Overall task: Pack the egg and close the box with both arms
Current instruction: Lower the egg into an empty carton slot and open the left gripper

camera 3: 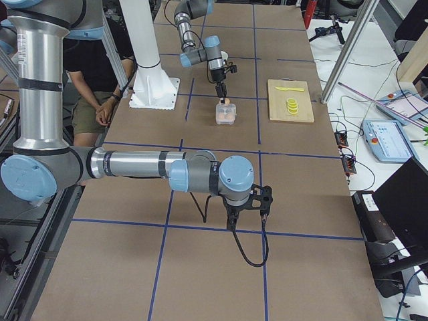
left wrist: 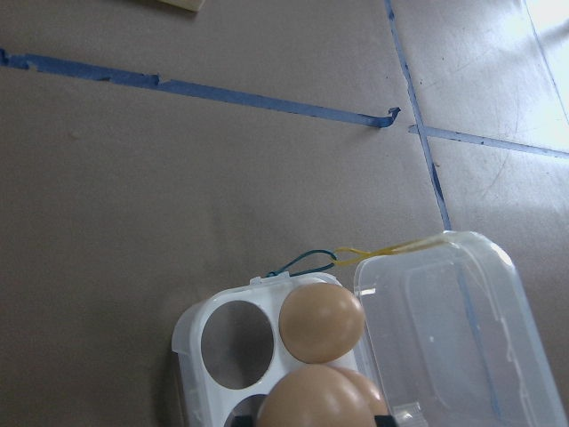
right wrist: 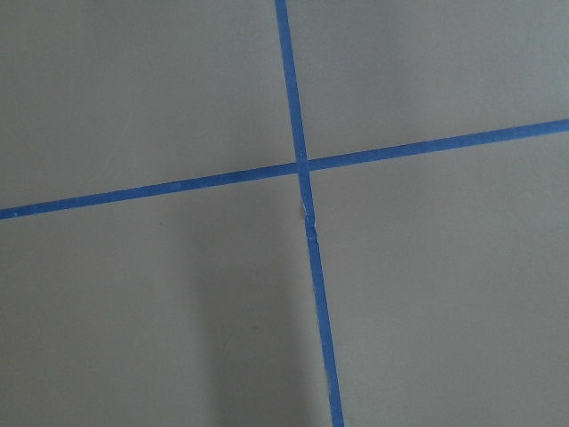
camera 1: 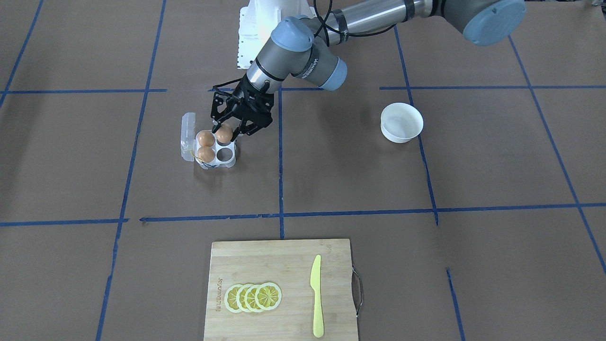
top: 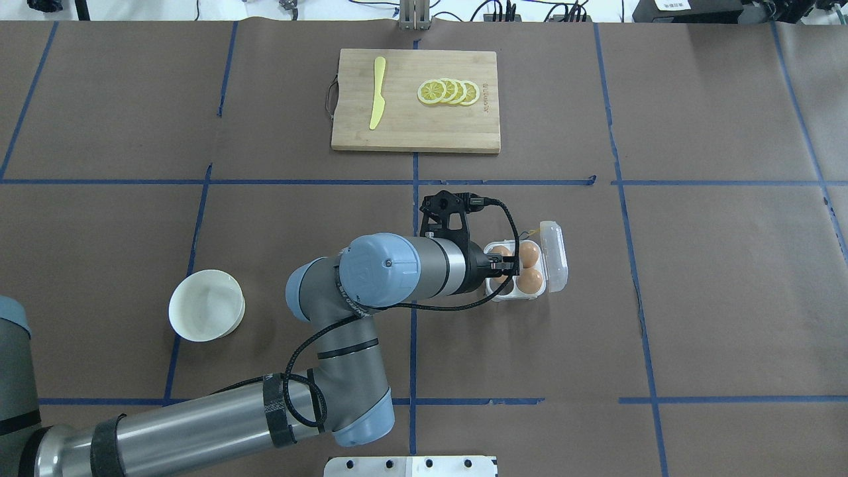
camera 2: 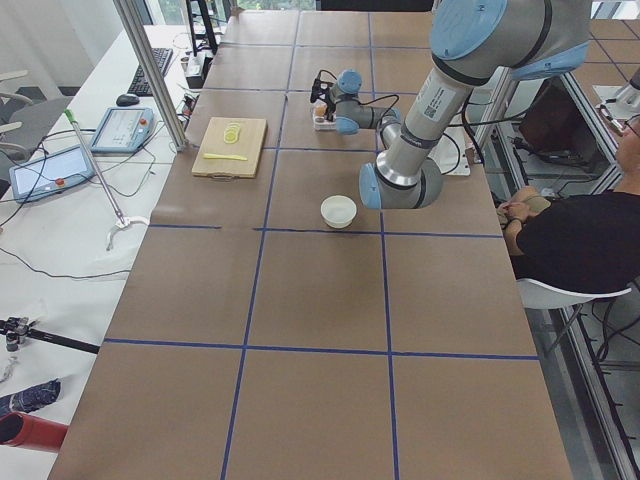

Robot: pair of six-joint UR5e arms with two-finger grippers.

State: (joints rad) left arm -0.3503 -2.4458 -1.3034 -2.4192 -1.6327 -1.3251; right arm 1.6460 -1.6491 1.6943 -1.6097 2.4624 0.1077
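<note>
The clear box [camera 1: 231,161] lies open, with its lid [camera 1: 188,131] folded out to the side. Two orange-brown eggs [camera 1: 205,138] [camera 1: 206,154] sit in the cells next to the lid. My left gripper [camera 1: 226,132] is shut on a third egg [camera 1: 224,134] and holds it just above a cell on the other side. The cell next to it [camera 1: 225,154] is empty. In the left wrist view the held egg [left wrist: 313,400] fills the bottom edge, above the box [left wrist: 188,331] and its yellow string [left wrist: 391,250]. My right gripper [camera 3: 247,212] hangs over bare table, far from the box. I cannot tell whether it is open or shut.
A white bowl [camera 1: 401,122] stands on the robot's left side. A wooden cutting board [camera 1: 284,265] with lemon slices [camera 1: 253,297] and a yellow knife [camera 1: 316,296] lies at the far edge. The white pedestal [camera 1: 251,38] stands behind the box.
</note>
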